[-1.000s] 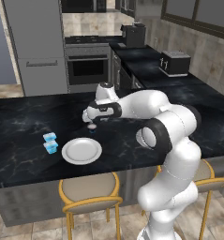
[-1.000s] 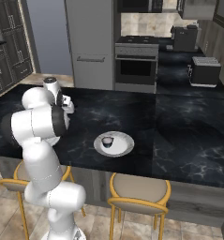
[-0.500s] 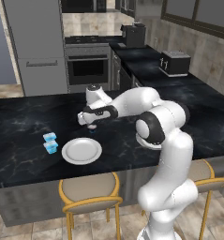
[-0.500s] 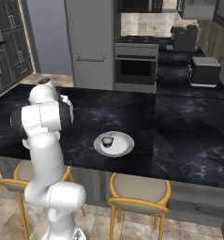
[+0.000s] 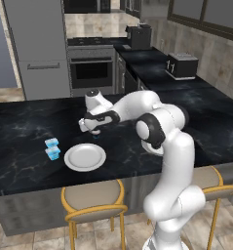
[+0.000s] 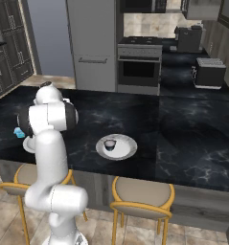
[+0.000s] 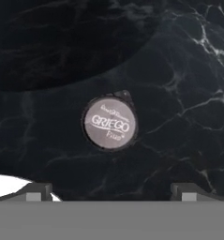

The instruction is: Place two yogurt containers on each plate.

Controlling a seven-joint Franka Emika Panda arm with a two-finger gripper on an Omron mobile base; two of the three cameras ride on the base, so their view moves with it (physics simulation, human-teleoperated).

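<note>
From the left base view I see 2 light blue yogurt cups [image 5: 52, 148] one behind the other on the black marble counter [image 5: 25, 127], just left of an empty white plate [image 5: 85, 156]. My jaws [image 5: 92, 132] hang over the counter just beyond that plate's far rim. In the hand view they are spread wide, with a dark round yogurt cup [image 7: 109, 123] sitting upright on the counter between and below the fingertips [image 7: 36, 191]; its pale lid reads "GRIEGO", smaller lettering unreadable. Further right, the right base view shows the second plate [image 6: 128, 150] carrying 1 dark round cup [image 6: 109, 143].
</note>
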